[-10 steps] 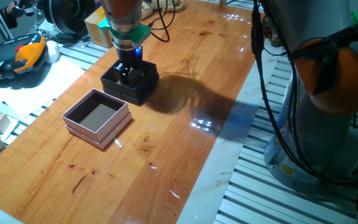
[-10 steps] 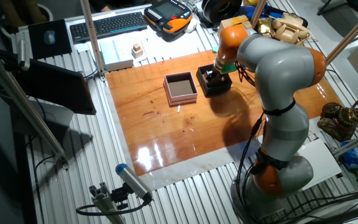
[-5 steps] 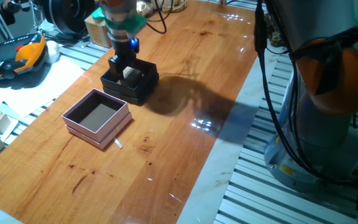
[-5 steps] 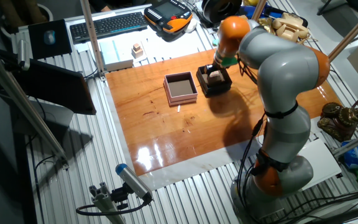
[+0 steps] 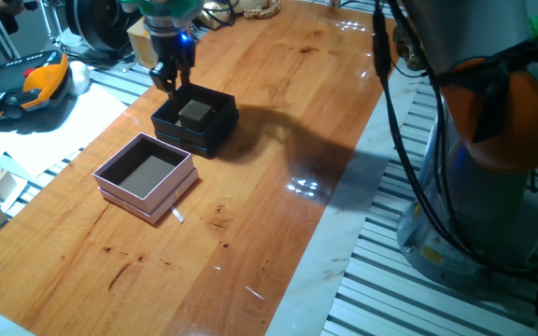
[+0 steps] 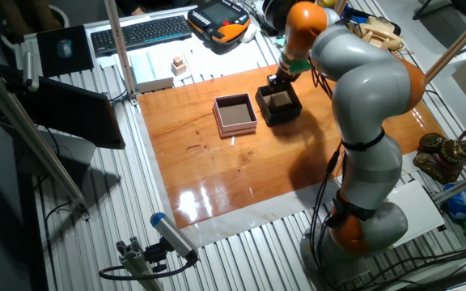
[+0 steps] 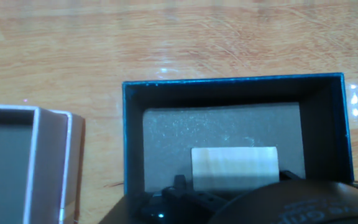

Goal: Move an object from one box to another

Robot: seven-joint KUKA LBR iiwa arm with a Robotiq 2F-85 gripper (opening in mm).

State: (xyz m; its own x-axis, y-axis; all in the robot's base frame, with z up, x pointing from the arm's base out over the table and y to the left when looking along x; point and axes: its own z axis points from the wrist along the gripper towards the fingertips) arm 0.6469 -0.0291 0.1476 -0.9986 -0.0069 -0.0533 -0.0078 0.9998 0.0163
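the hand (image 5: 171,77) hangs in the air above the far edge of the black box (image 5: 215,126), clear of its rim and touching nothing. its two dark fingers (image 5: 163,75) point down about half open, and nothing is held there. a small blue light glows on the body just above the fingers. from the other fixed view the hand (image 6: 279,78) sits at the end of the grey and orange arm (image 6: 362,89), just over the back wall of the black box (image 6: 290,111).

the cube (image 5: 194,113) lies inside the black box, flat on its floor, free of the hand. in the hand view the cube (image 7: 234,169) shows as a pale block resting on the speckled floor, near the lower wall of the black box (image 7: 134,149), with a dark part of the hand's own body cutting across the bottom of the picture.

the pink box (image 5: 112,183) stands on the wooden worktop (image 5: 278,84) just beside the black box, apart from it, with nothing seen on its dark floor. in the hand view a corner of the pink box (image 7: 55,162) shows at the left. a small white scrap (image 5: 177,217) lies on the worktop by the pink box.
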